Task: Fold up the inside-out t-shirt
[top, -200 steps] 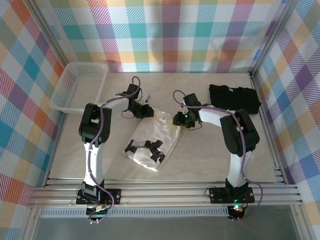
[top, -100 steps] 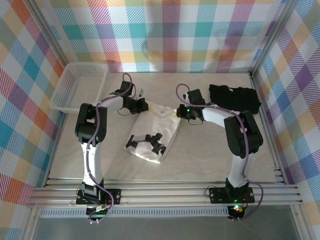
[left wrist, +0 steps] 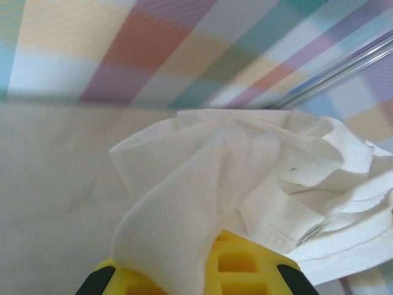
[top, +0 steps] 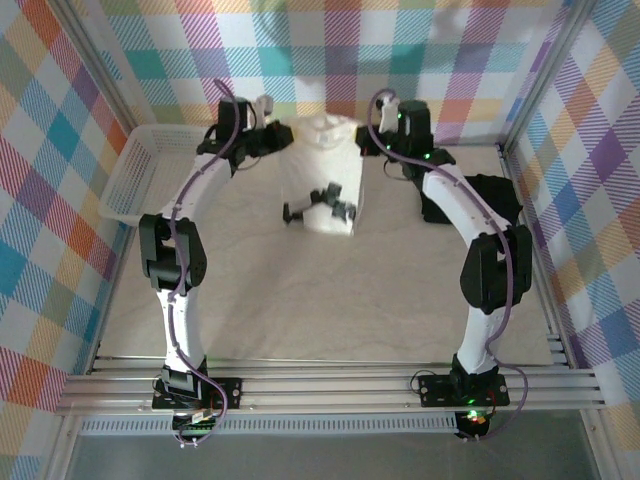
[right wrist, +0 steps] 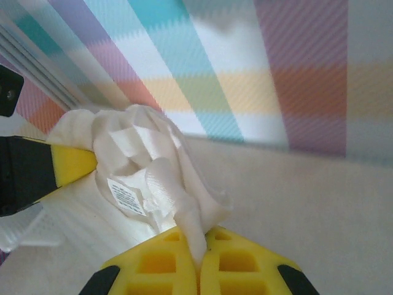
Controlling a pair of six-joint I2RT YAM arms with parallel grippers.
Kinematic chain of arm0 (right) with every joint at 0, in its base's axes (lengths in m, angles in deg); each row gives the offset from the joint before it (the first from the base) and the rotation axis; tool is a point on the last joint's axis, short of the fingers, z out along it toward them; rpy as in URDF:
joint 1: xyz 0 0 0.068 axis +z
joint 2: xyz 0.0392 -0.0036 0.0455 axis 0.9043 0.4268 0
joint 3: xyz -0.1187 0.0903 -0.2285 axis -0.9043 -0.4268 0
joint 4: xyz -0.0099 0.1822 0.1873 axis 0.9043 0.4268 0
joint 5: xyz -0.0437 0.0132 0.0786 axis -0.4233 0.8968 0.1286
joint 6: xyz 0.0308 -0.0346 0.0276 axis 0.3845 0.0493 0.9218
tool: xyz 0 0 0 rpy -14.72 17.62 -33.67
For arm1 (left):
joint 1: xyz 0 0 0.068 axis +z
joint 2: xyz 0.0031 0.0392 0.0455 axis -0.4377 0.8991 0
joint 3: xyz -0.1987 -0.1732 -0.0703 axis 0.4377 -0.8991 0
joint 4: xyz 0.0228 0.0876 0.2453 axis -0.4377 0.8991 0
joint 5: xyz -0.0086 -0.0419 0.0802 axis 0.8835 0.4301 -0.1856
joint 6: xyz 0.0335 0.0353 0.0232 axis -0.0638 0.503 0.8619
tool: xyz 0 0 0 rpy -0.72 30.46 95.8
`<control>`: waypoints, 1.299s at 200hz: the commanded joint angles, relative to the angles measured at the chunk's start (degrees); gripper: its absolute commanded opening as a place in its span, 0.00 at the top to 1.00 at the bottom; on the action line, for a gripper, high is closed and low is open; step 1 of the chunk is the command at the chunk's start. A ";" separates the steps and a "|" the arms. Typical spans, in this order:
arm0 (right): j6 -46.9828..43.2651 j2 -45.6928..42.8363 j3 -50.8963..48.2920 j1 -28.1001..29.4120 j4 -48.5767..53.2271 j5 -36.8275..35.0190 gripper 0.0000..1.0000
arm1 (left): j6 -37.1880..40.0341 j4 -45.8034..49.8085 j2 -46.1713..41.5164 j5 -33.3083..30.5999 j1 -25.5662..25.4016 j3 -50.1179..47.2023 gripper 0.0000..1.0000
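The shirt (top: 335,175) hangs at the far edge of the table (top: 250,290), with its long axis running from the raised top edge down toward the near edge (whether the lower end touches the surface cannot be told). The left gripper (top: 284,136) and right gripper (top: 363,141) are each clamped on one end of that top edge, equally near, with the cloth between and below them. Bunched layers hide which seam each pinches, and the dark marks (top: 320,203) low on the cloth cannot be identified.
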 commanded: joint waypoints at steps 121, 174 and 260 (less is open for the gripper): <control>0.96 -33.48 -52.75 2.39 -2.24 10.85 1.00 | -5.50 -20.18 -45.51 -6.46 -12.45 -72.08 1.00; -0.50 -28.32 -48.87 2.42 0.12 9.80 1.00 | -7.31 -15.11 -46.68 -17.50 -14.57 -74.59 1.00; -2.98 -5.68 -33.98 4.26 6.07 7.15 1.00 | -8.07 -10.59 -37.43 -26.35 -13.56 -73.46 0.94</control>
